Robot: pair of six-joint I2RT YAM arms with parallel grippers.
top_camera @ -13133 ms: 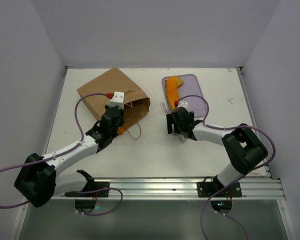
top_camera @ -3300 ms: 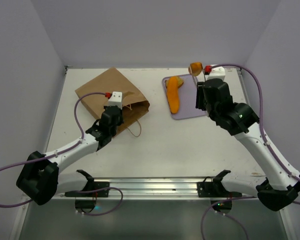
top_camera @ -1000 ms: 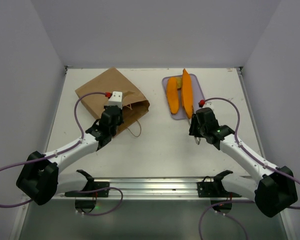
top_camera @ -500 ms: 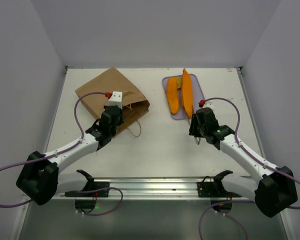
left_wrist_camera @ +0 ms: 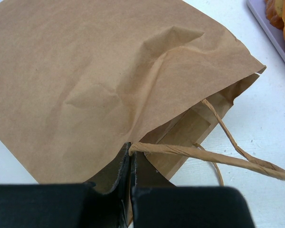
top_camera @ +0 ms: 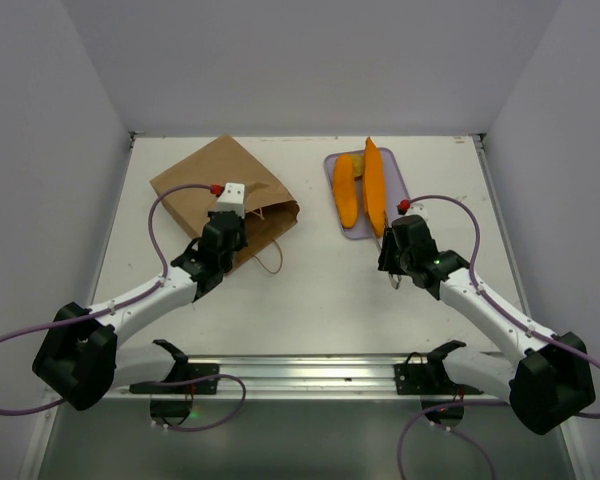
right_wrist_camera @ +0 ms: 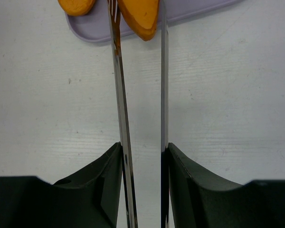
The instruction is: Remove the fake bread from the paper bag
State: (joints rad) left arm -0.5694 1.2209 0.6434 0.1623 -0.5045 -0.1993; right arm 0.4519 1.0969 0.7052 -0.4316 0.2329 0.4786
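The brown paper bag [top_camera: 215, 190] [left_wrist_camera: 85, 71] lies flat at the left, its mouth facing right. My left gripper [top_camera: 238, 222] [left_wrist_camera: 129, 152] is shut on the bag's upper edge where the string handle [left_wrist_camera: 204, 154] starts. No fake bread shows inside the bag. On the lavender tray [top_camera: 398, 185] [right_wrist_camera: 92, 31] lie a curved loaf [top_camera: 346, 195], a long baguette [top_camera: 375, 185] [right_wrist_camera: 140, 19] and a small roll [top_camera: 357, 163]. At the tray's near edge, my right gripper [top_camera: 387, 258] [right_wrist_camera: 142, 149] is shut on metal tongs [right_wrist_camera: 119, 95]. Their arms straddle the baguette's near end.
The bag's second string handle [top_camera: 270, 262] loops onto the white table toward the front. Grey walls close in the table on three sides. A metal rail [top_camera: 360, 372] with both arm bases runs along the near edge.
Nothing has moved over the last second. Some seconds ago my right gripper was over the tray's far corner with the baguette in the tongs; the baguette now lies on the tray.
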